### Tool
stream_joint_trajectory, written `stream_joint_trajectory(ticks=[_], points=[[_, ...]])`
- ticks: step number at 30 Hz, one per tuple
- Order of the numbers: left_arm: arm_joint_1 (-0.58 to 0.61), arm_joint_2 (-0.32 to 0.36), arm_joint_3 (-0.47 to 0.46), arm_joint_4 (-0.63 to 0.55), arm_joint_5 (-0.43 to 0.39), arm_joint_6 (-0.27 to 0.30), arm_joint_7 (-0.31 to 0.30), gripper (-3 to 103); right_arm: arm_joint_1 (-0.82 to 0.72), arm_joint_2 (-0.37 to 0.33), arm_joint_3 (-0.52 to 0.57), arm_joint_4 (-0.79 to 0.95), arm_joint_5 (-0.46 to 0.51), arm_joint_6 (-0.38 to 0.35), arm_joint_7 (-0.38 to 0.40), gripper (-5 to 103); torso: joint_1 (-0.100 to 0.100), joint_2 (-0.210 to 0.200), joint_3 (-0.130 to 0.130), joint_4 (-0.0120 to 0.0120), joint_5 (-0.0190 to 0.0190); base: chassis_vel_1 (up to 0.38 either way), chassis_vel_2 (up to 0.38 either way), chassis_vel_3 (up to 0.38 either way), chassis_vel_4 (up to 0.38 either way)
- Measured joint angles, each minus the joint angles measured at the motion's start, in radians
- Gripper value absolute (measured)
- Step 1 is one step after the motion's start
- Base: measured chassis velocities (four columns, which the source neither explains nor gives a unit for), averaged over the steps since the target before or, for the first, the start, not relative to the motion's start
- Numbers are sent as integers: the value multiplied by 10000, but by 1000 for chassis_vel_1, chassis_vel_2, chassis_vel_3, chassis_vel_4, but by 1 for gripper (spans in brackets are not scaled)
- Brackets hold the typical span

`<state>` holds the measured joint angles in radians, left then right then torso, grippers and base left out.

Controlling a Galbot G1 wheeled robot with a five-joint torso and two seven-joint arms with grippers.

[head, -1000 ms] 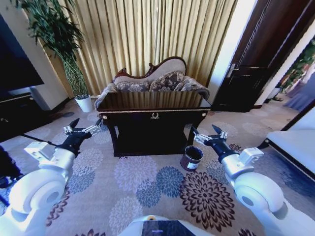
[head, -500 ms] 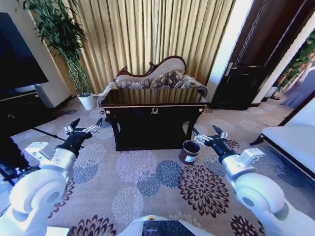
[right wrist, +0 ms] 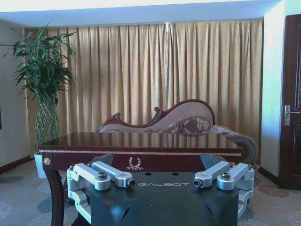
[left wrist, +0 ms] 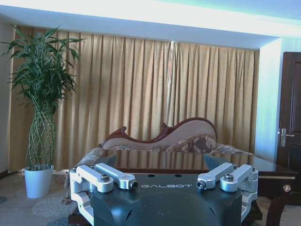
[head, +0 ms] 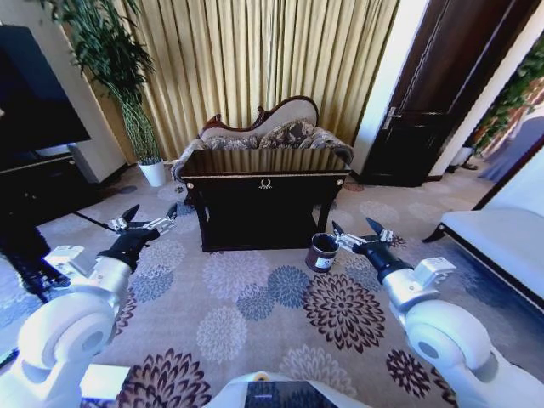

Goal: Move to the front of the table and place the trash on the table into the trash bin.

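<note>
The dark glossy table (head: 263, 172) stands ahead on the floral carpet, its gold ornament facing me. The small maroon trash bin (head: 322, 252) sits on the carpet by the table's front right leg. The trash is out of view; the shiny top shows only reflections. My left gripper (head: 150, 218) hangs open in the air left of the table. My right gripper (head: 355, 230) is open too, just right of the bin and far above it. Both wrist views look over open fingers (left wrist: 85, 178) (right wrist: 83, 175) toward the table (left wrist: 278, 173) (right wrist: 141, 142).
A carved sofa (head: 263, 132) stands behind the table before gold curtains. A tall plant in a white pot (head: 154, 172) and a dark TV stand (head: 38, 178) are at the left. A dark door (head: 425, 136) and a white bench (head: 493, 242) are at the right.
The whole view has shifted: the table and bin now look smaller and farther off, so the camera moved away. Both arms keep the same pose, grippers open.
</note>
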<state>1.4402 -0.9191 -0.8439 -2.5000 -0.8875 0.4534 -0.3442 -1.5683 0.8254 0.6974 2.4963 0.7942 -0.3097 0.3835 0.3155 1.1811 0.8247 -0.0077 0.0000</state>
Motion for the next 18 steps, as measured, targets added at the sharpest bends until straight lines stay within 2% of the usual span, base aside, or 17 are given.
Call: stream_joint_trajectory(ticks=[5,8,18], points=[[13,3,97,0,13,0,1,100,-32,23,13,-35,-10,135,0,100,-2,2,-1,6,-5,140,-104,-129,115],[13,3,182,0,20,0,-2,100,-41,56,9,-114,-116,251,-4,100,-2,2,0,-1,1,36,-80,-53,90],[-52,-83,253,1,37,-103,-14,100,17,124,266,-116,-78,361,177,100,2,-1,2,4,-2,3,-13,-6,9]])
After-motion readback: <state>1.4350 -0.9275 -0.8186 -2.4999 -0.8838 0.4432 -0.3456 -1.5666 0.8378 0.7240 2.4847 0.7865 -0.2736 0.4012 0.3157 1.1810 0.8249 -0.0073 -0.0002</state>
